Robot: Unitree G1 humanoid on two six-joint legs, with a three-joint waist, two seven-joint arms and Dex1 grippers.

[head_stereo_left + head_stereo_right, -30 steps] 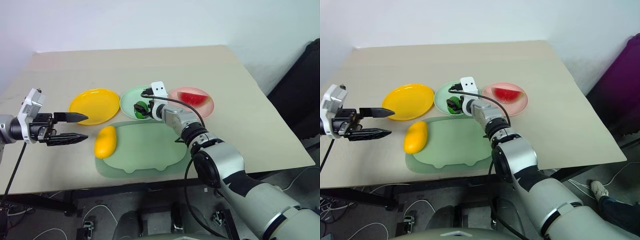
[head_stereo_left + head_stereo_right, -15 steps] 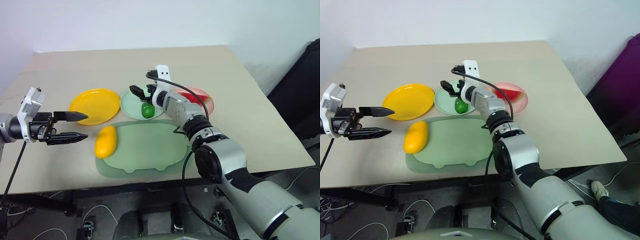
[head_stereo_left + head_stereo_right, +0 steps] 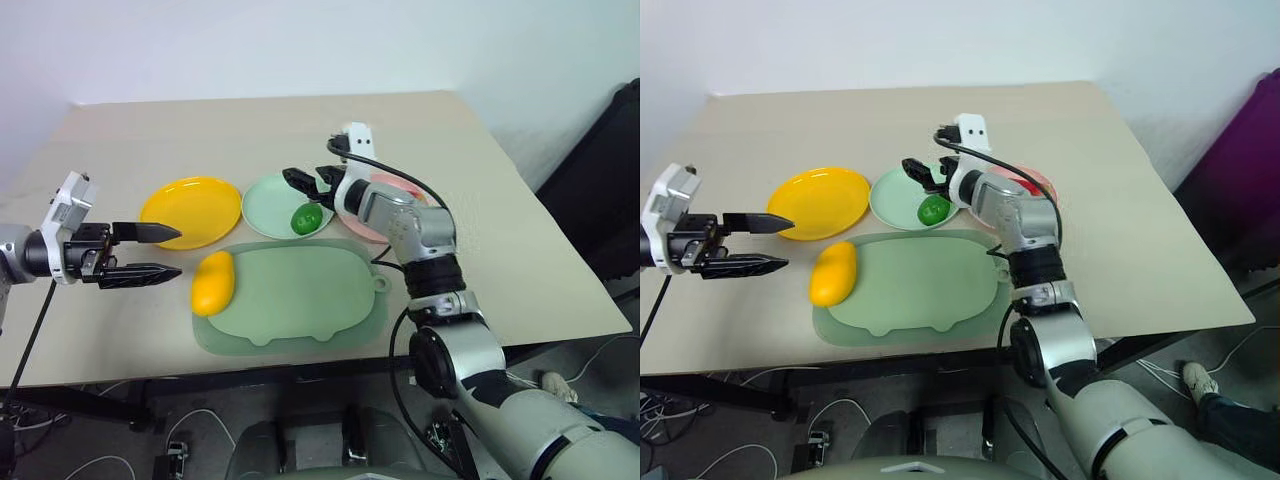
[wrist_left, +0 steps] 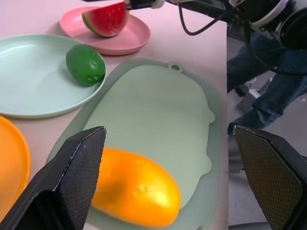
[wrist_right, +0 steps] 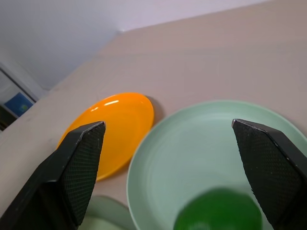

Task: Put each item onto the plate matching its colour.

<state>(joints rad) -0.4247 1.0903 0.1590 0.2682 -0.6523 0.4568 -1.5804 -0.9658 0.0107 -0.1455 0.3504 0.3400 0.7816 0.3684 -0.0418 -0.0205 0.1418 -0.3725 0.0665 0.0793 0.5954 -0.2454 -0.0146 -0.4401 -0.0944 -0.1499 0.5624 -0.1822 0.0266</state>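
Note:
The green fruit (image 3: 305, 217) lies on the mint green plate (image 3: 268, 205), near its right rim. My right gripper (image 3: 305, 178) hovers open and empty just above and behind it. The watermelon wedge (image 4: 108, 19) sits on the pink plate (image 4: 134, 38), largely hidden behind my right arm in the eye views. The yellow mango (image 3: 212, 283) rests on the left edge of the pale green mat (image 3: 300, 295), in front of the bare yellow plate (image 3: 190, 210). Left of the mango, my left gripper (image 3: 178, 252) is held open and empty, pointing right.
The three plates stand in a row across the middle of the beige table (image 3: 480, 200), with the mat in front of them. A black cable (image 3: 400, 185) loops over my right forearm. The table's front edge runs close in front of the mat.
My right gripper has risen from around the green fruit. The fruit stays on the mint green plate. The left arm has kept still.

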